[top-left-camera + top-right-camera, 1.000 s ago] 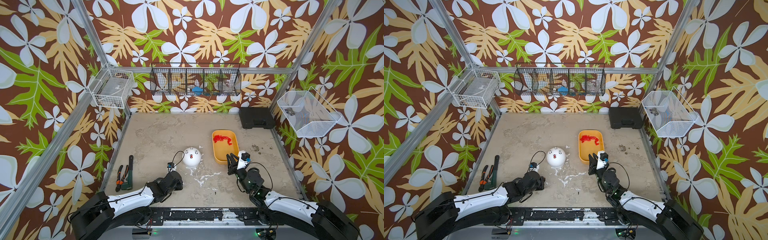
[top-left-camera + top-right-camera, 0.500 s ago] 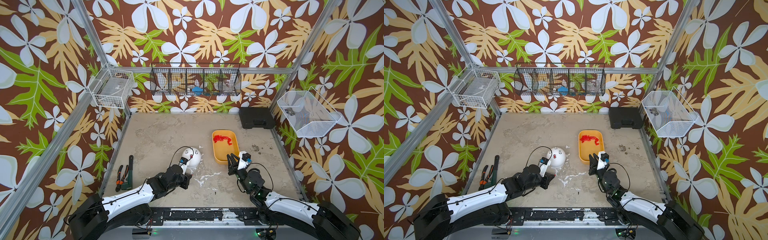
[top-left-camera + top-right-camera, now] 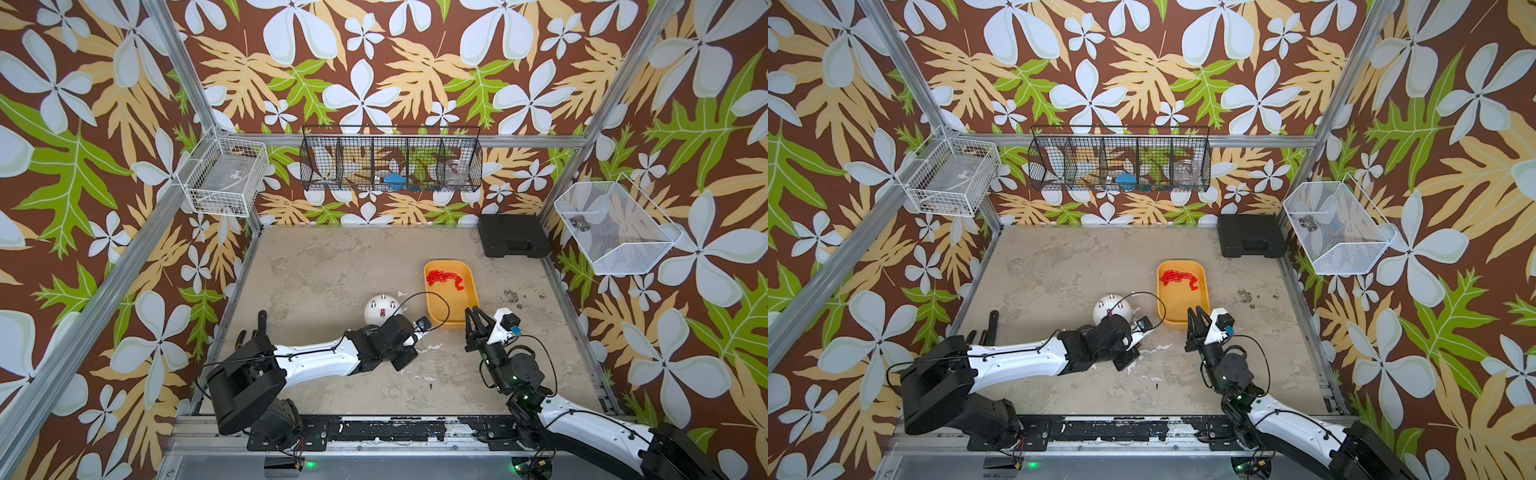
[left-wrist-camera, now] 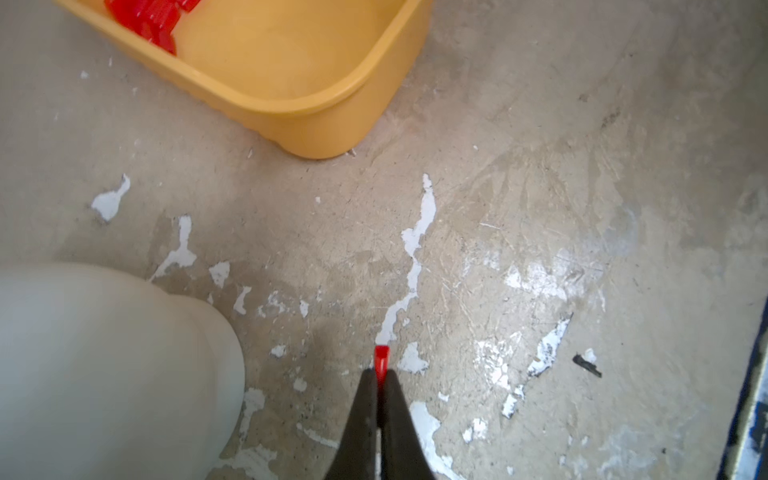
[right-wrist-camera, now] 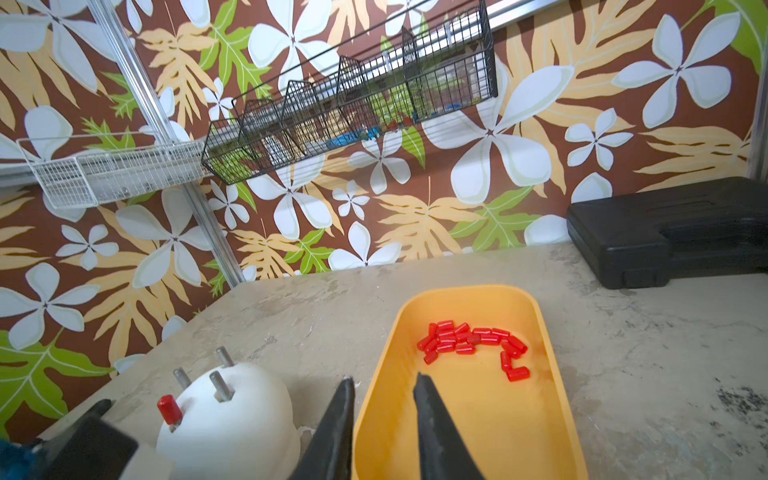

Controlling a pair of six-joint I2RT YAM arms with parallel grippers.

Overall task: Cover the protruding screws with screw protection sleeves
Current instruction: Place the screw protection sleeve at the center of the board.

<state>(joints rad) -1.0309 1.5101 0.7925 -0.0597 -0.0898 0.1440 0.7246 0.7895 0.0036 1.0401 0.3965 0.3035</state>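
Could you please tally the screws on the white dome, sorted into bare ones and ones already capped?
Bare screws: 3
Capped screws: 1
Total: 4

Left arm stretched forward and low, left gripper (image 4: 381, 376) pinched tight. Right arm raised, right gripper (image 5: 384, 384) fingers parted, empty.

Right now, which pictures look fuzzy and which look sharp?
The left wrist view is soft: the white dome is a blurry blob, and the left hand pinching a red sleeve is smeared. The right wrist view is crisp on the sleeves in the tray, though its edges bend. Both top views are sharp.
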